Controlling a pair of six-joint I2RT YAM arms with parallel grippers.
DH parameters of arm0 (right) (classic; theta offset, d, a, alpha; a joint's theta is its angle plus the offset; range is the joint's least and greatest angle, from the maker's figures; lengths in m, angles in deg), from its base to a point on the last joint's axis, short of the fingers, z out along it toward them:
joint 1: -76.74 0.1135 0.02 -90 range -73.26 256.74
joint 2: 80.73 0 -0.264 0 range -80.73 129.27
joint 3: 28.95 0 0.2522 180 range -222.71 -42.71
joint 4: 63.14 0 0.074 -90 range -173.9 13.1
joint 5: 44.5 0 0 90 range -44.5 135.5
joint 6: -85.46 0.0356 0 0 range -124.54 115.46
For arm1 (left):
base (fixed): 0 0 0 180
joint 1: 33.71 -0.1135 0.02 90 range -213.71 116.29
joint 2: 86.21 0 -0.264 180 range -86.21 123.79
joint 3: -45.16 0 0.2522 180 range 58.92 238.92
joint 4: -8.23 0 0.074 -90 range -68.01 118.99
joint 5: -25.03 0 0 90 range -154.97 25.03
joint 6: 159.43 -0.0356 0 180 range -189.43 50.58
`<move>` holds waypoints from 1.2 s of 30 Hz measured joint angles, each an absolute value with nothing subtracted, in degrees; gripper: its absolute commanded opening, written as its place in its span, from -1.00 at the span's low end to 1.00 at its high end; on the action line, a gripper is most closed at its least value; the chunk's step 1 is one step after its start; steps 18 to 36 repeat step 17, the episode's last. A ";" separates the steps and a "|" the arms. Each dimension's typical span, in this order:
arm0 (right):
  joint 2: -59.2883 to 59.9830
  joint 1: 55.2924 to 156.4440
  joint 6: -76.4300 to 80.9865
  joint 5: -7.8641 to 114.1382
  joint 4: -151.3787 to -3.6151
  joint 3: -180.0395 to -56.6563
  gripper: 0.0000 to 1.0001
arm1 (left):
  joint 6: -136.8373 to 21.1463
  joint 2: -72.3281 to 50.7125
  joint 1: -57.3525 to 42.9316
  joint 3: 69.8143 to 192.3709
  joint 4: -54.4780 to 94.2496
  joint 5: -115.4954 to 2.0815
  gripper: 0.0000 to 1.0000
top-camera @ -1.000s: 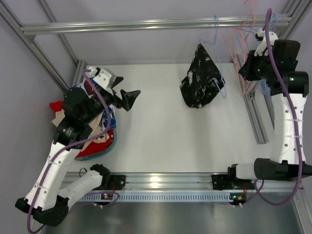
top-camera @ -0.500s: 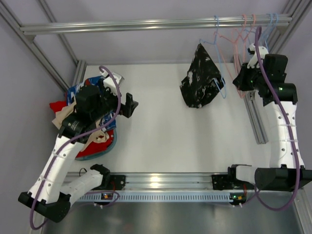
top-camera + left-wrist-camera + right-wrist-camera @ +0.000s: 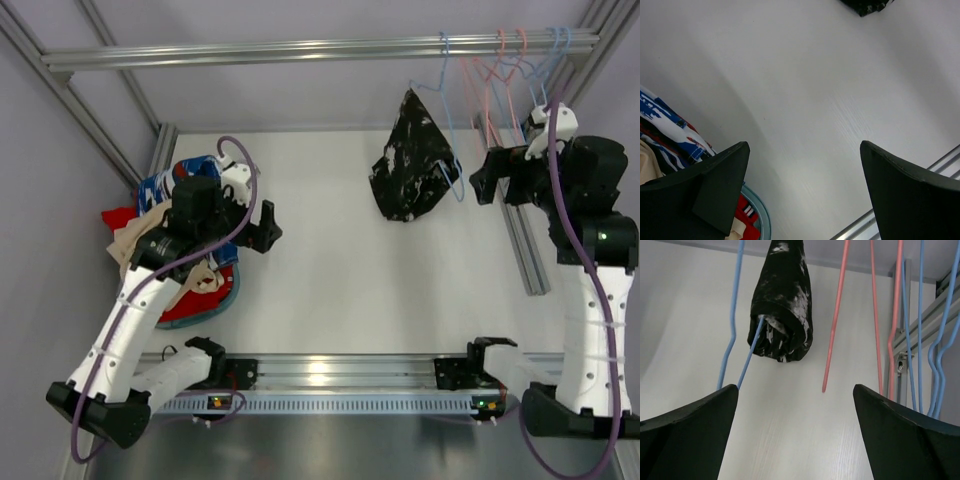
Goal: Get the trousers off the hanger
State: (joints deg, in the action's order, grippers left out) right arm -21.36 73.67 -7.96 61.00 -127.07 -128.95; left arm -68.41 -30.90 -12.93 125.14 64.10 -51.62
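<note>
The blue patterned trousers and the beige trousers lie in a heap at the table's left, partly under my left arm; the wrist view shows the blue pair and the beige pair. My left gripper hovers open just right of that heap, with bare table between its fingers. A black, white-speckled garment hangs on a blue hanger from the top rail. My right gripper stands open and empty to its right, facing the garment and the hanger.
Empty pink hangers and blue hangers hang from the rail by the right gripper. A red cloth fills a teal-rimmed basket under the heap. An aluminium frame bar runs along the table's right side.
My right gripper has opened and drawn back from the pink hangers, which hang straight again. The left gripper has swung slightly off the heap toward the table.
</note>
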 measured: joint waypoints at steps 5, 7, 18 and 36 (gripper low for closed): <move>-31.15 73.67 -11.32 63.82 -128.65 -125.30 0.99 | -68.06 -30.14 -15.14 125.31 66.85 -51.43 0.97; -35.39 73.65 -12.83 64.89 -130.40 -122.22 0.99 | -67.71 -30.77 -17.33 125.36 67.03 -51.03 0.97; -46.34 73.63 -16.98 68.68 -138.48 -111.55 0.99 | -65.26 -40.26 -26.07 125.36 68.32 -52.91 0.97; -46.34 73.63 -16.98 68.68 -138.48 -111.55 0.99 | -65.26 -40.26 -26.07 125.36 68.32 -52.91 0.97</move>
